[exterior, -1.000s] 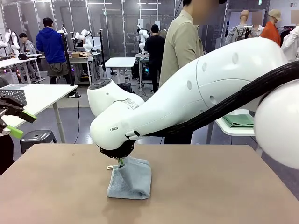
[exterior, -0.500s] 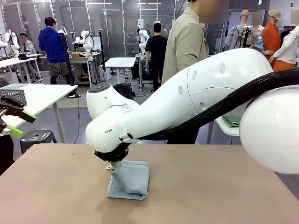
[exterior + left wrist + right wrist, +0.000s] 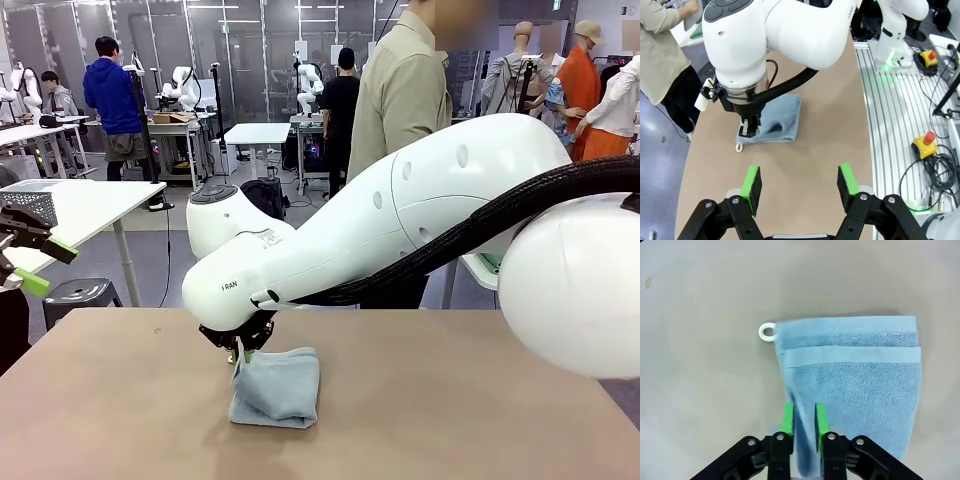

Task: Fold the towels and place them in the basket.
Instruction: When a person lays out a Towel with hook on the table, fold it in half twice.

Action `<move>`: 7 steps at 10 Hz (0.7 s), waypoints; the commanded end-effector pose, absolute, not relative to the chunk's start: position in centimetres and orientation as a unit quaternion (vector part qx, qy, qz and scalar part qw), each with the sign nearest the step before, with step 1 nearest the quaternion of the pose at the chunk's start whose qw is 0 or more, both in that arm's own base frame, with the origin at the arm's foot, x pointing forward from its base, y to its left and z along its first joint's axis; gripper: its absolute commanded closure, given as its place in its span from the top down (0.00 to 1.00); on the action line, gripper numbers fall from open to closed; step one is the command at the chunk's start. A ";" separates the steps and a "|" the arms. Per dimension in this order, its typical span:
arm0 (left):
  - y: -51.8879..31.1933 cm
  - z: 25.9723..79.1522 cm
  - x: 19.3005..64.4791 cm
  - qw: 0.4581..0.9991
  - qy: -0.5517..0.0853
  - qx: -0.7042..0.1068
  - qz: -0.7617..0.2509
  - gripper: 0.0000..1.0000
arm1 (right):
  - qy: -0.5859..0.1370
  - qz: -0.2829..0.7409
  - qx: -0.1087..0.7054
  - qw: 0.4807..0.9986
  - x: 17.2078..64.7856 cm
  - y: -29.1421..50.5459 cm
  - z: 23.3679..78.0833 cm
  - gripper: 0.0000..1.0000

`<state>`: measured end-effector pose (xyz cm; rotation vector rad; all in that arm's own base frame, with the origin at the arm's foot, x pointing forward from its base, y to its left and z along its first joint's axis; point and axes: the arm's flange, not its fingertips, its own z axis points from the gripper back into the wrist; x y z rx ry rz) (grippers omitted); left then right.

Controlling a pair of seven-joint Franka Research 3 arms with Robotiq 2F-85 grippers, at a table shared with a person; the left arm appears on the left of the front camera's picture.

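One light blue-grey towel point(image 3: 278, 388) lies folded on the brown table point(image 3: 450, 400), left of centre, with its white loop point(image 3: 767, 332) at a corner. My right gripper point(image 3: 243, 350) reaches down across the middle to the towel's left end. In the right wrist view its green pads point(image 3: 787, 419) stand close together with the towel's point(image 3: 860, 390) folded edge between them. The left wrist view looks at the towel point(image 3: 775, 120) and the right gripper point(image 3: 747, 131) from a distance. My left gripper point(image 3: 800, 187) is open and empty, held off the table's left edge point(image 3: 45, 265). The basket is at the far left.
A person in a beige shirt point(image 3: 400, 100) stands at the far side, turned away. A grey mesh container point(image 3: 28, 203) shows at the far left, behind my left gripper. The right arm's thick white body point(image 3: 420, 210) spans the table's right half.
My right gripper has come down and a little to the left with the towel's edge. The end of the towel that stood raised has sunk, and the towel now lies flatter.
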<state>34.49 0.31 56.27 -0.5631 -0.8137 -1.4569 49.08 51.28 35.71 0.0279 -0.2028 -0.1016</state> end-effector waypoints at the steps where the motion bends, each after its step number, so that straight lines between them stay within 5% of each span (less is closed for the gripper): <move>1: 0.3 56.4 34.5 0.624 -0.366 -0.254 -0.642 0.77 | -0.114 -0.072 0.020 0.991 48.6 51.5 35.7 0.43; 3: 0.3 56.4 34.5 0.624 -0.366 -0.254 -0.642 0.77 | -0.110 -0.060 0.024 0.992 48.0 50.9 36.7 0.63; 7: 0.3 56.4 34.5 0.624 -0.366 -0.254 -0.642 0.77 | -0.102 -0.036 0.061 0.992 43.2 45.4 43.1 0.63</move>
